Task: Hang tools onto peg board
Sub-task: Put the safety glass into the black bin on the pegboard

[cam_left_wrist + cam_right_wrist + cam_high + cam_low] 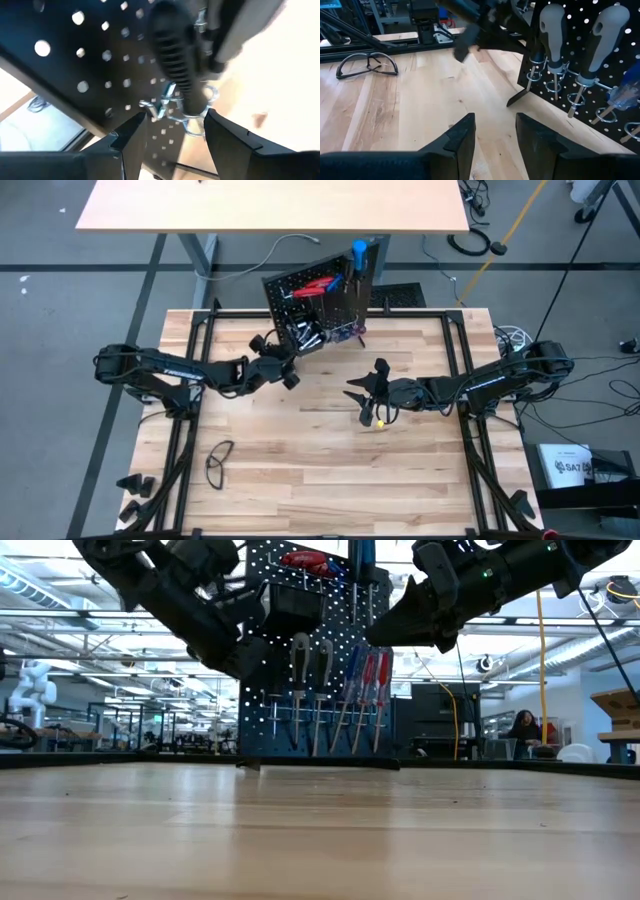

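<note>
Most tools [340,700] hung on peg board [318,305]; left hand [283,358] wide at black-handled screwdriver [177,65] in its ring, board's 7 o'clock; right hand [362,395] narrow, empty, mid-counter; little left.

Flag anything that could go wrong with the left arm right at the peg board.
1. Left gripper has its fingers open astride the black ribbed-handled tool in a metal ring hook; pulling away askew might lift it out.
2. A bump could tip the small black perforated peg board.

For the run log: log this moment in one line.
left gripper: open at black-handled screwdriver in peg board ring | right gripper: empty, above table
</note>
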Action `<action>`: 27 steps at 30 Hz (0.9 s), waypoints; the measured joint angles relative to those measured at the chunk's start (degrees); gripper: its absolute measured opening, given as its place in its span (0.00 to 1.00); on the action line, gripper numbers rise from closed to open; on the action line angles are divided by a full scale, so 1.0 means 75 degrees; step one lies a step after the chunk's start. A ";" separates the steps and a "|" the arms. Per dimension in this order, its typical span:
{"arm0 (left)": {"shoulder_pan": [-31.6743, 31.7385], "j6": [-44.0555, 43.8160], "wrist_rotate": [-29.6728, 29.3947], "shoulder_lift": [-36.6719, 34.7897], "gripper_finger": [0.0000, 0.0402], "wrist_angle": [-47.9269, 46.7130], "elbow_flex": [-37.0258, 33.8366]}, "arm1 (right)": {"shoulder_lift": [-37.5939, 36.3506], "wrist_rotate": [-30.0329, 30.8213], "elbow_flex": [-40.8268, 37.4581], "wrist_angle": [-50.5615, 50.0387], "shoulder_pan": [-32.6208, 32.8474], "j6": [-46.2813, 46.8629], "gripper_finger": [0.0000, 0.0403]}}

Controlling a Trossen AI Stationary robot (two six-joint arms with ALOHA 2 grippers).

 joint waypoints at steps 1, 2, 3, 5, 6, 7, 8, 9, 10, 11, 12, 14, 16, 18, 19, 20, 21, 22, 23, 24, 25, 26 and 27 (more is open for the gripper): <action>-0.0073 0.0000 0.0036 -0.0101 0.49 -0.0090 0.0000 | 0.0000 0.0000 0.0000 -0.0014 -0.0002 0.0000 0.33; -0.0143 0.0000 0.0043 -0.0208 0.49 -0.0198 0.0000 | 0.0000 0.0000 0.0000 -0.0027 -0.0003 0.0000 0.33; -0.0216 0.0003 0.0057 -0.0315 0.49 -0.0246 0.0000 | 0.0000 0.0000 0.0000 -0.0034 -0.0003 0.0000 0.33; -0.0347 0.0003 0.0063 -0.0589 0.49 -0.0363 0.0000 | 0.0000 0.0000 0.0000 -0.0054 0.0000 0.0000 0.33; -0.0419 0.0002 0.0063 -0.0730 0.49 -0.0365 0.0000 | 0.0000 0.0000 0.0000 -0.0052 -0.0001 0.0000 0.33; -0.0489 0.0002 0.0064 -0.0861 0.49 -0.0376 0.0000 | 0.0000 0.0000 0.0000 -0.0052 -0.0003 0.0000 0.33; -0.0563 0.0003 0.0087 -0.0992 0.49 -0.0407 0.0000 | 0.0000 0.0000 0.0000 -0.0052 -0.0003 0.0000 0.33; -0.0642 0.0003 0.0122 -0.1145 0.49 -0.0493 0.0000 | 0.0000 0.0000 0.0000 -0.0052 -0.0003 0.0000 0.33; -0.0716 -0.0001 0.0173 -0.1286 0.49 -0.0599 0.0000 | 0.0000 0.0000 0.0000 -0.0052 0.0000 0.0002 0.33; -0.0796 -0.0007 0.0241 -0.1430 0.49 -0.0722 0.0000 | 0.0000 0.0000 0.0000 -0.0049 -0.0002 0.0024 0.33; -0.0889 -0.0086 0.0313 -0.1562 0.49 -0.0961 0.0000 | 0.0000 0.0000 0.0000 -0.0049 -0.0002 0.0053 0.33; -0.1077 -0.0444 0.0635 -0.1840 0.49 -0.1506 0.0000 | 0.0000 -0.0006 0.0000 -0.0049 0.0000 0.0141 0.33; -0.1298 -0.1036 0.1163 -0.2100 0.49 -0.2130 0.0000 | 0.0000 -0.0024 0.0000 -0.0049 -0.0003 0.0204 0.33; -0.1562 -0.1721 0.1771 -0.2331 0.49 -0.2828 0.0000 | 0.0000 -0.0035 0.0000 -0.0055 0.0003 0.0207 0.33; -0.1719 -0.2091 0.2062 -0.2420 0.49 -0.3182 0.0003 | 0.0000 -0.0049 0.0000 -0.0055 0.0025 0.0236 0.33; -0.1895 -0.2467 0.2342 -0.2495 0.49 -0.3561 0.0014 | 0.0000 -0.0060 0.0000 -0.0075 0.0050 0.0303 0.33; -0.2084 -0.2853 0.2598 -0.2542 0.49 -0.4000 0.0057 | 0.0000 -0.0064 0.0000 -0.0099 0.0068 0.0402 0.33; -0.2278 -0.3260 0.2811 -0.2561 0.49 -0.4429 0.0117 | 0.0000 -0.0072 0.0000 -0.0113 0.0088 0.0478 0.33; -0.2492 -0.3678 0.2960 -0.2564 0.49 -0.4833 0.0173 | 0.0000 -0.0070 0.0000 -0.0140 0.0114 0.0568 0.33; -0.2716 -0.4090 0.3103 -0.2564 0.49 -0.5195 0.0209 | 0.0000 -0.0072 0.0000 -0.0159 0.0138 0.0635 0.33; -0.2934 -0.4496 0.3245 -0.2564 0.49 -0.5513 0.0220 | 0.0000 -0.0071 0.0000 -0.0174 0.0173 0.0699 0.33; -0.3153 -0.4899 0.3354 -0.2563 0.49 -0.5790 0.0221 | 0.0000 -0.0070 0.0000 -0.0194 0.0211 0.0764 0.33; -0.3367 -0.5335 0.3462 -0.2559 0.49 -0.6069 0.0225 | 0.0000 -0.0072 0.0000 -0.0192 0.0247 0.0803 0.33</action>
